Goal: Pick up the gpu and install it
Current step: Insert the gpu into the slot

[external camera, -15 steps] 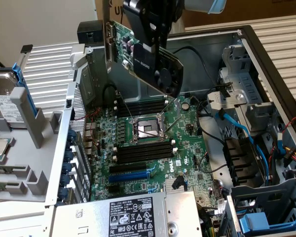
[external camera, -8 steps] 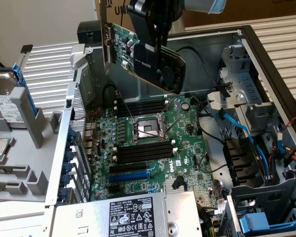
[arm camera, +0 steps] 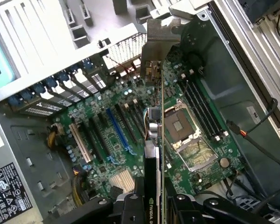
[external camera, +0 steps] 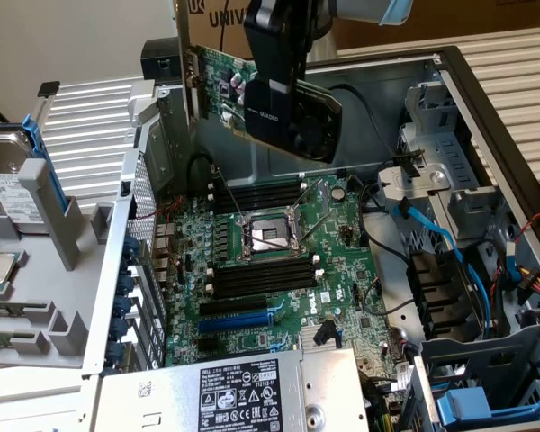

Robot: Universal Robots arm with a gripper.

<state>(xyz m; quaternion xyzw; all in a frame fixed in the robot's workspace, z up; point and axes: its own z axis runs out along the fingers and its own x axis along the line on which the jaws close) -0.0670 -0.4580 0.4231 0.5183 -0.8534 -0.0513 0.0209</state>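
Observation:
The gpu [external camera: 220, 79] hangs in the air above the open computer case, over the far end of the motherboard [external camera: 279, 270]. Its green board, black cooler shroud [external camera: 319, 112] and silver end bracket [external camera: 193, 85] all show, the bracket toward the exterior view's left. My gripper [external camera: 274, 103] is shut on the card from above. In the wrist view the gpu [arm camera: 154, 135] is seen edge-on, its bracket [arm camera: 161, 42] pointing away from my gripper [arm camera: 154, 207], with the motherboard [arm camera: 130, 116] and its blue slot [arm camera: 114, 133] below.
The blue expansion slot [external camera: 238, 318] lies near the power supply [external camera: 243, 391]. The CPU socket [external camera: 270, 236] sits between black memory slots. Drive cages and blue cables [external camera: 468, 261] fill the exterior view's right. A hard drive [external camera: 4, 166] and grey trays rest outside the case wall [external camera: 117, 270].

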